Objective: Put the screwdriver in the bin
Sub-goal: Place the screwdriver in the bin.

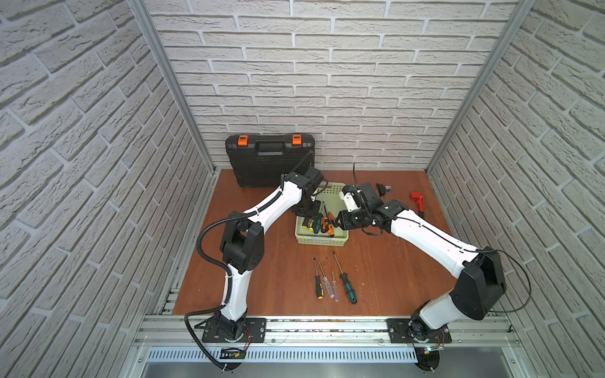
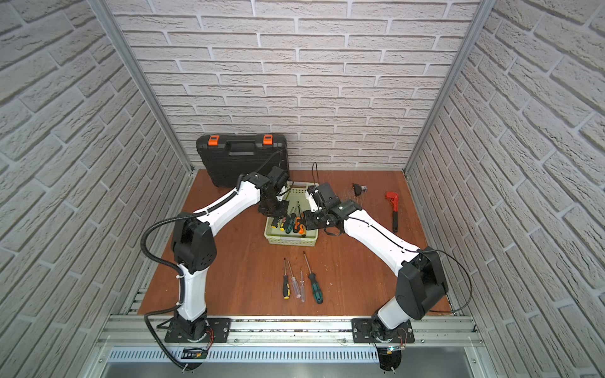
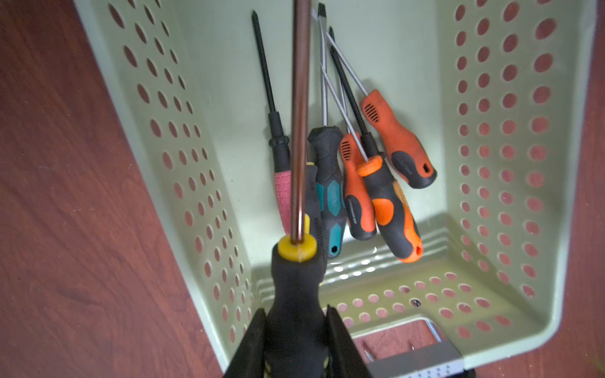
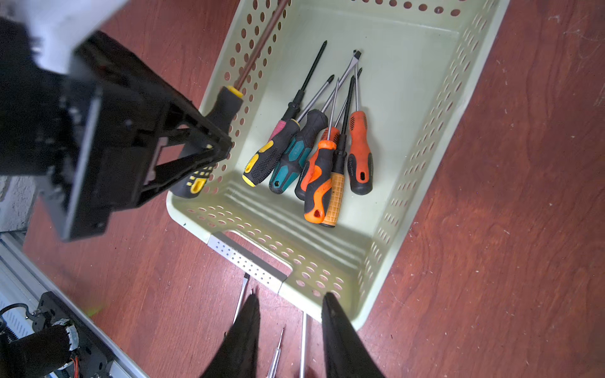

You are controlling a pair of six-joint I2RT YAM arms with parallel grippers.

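Several screwdrivers already lie in the pale green bin (image 4: 409,170), their handles bunched toward its near end and their shafts fanning toward the far end; orange-and-black, teal-and-black, yellow-and-black, pink and amber handles show among them. The left gripper (image 3: 296,327) is clamped on the handle of a black-and-yellow screwdriver (image 3: 294,288) and holds it in the air above the left side of the bin, with the long brown shaft pointing toward the far end. In the right wrist view the same screwdriver (image 4: 226,108) hangs over the bin's perforated left wall, with the fingers (image 4: 209,144) closed around the lower part of the grip. The right gripper (image 4: 289,297) hangs over the near right part of the bin, its jaws partly apart with nothing between them. In both top views the bin (image 1: 322,240) stands mid-table between the two arms. On the brown wooden table (image 1: 376,278), nearer than the bin and apart from it, four more screwdrivers lie side by side: a black-and-yellow one (image 1: 318,284), two clear-handled ones (image 1: 326,283) (image 1: 334,288) and a green-and-black one (image 1: 347,288). A black toolcase (image 1: 268,163) with orange latches leans against the far wall at the left, and a red pipe wrench (image 1: 417,201) lies at the far right, well apart from the bin.
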